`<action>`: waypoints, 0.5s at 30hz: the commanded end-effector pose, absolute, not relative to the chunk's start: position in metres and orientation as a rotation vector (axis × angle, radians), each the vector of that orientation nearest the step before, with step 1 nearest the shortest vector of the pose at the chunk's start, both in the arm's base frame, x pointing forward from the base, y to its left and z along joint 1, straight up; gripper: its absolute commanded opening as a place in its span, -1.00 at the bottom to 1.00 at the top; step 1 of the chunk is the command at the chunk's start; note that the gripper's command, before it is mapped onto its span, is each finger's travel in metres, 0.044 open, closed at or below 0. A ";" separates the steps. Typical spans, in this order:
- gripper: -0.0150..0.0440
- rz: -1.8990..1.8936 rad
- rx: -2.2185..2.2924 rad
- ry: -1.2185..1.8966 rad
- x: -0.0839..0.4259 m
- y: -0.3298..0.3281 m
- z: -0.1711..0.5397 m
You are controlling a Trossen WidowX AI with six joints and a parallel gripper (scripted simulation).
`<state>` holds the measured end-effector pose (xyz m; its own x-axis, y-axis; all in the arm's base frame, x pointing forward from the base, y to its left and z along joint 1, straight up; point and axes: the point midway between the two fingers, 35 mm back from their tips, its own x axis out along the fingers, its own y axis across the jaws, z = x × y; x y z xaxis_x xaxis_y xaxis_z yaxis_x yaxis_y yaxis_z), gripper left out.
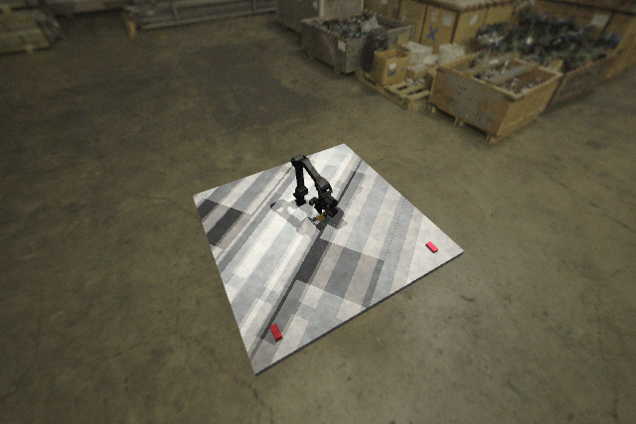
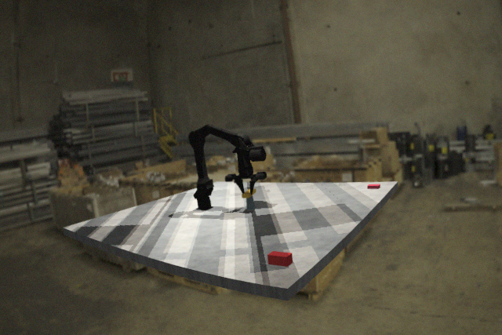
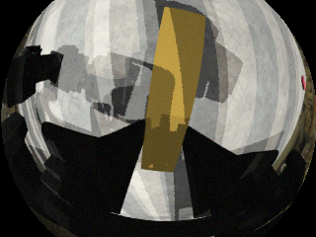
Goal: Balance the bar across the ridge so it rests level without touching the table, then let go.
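The yellow bar (image 1: 321, 216) (image 2: 249, 193) (image 3: 174, 64) is held between the fingertips of my gripper (image 2: 248, 191) (image 3: 164, 127), which is shut on it near one end in the wrist view. The bar reaches away from the fingers towards the top of that view. The blue-grey ridge (image 2: 249, 203) stands upright on the table (image 1: 277, 244) (image 2: 202, 242), directly below the bar in the exterior view. The bar is above the table there. Whether it touches the ridge top is too small to tell. The ridge cannot be made out in the wrist view.
A red block (image 1: 276, 332) (image 2: 279, 258) lies near the table's front corner. Another red block (image 1: 431, 246) (image 2: 373, 186) lies near the right corner. Both are far from the arm. The arm's base (image 1: 299, 198) (image 2: 204, 197) stands close beside the ridge. Shadows of the arm fall around it.
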<state>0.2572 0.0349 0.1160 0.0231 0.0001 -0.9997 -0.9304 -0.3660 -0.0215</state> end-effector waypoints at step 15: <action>-0.49 1.464 -1.495 0.988 0.257 0.036 0.114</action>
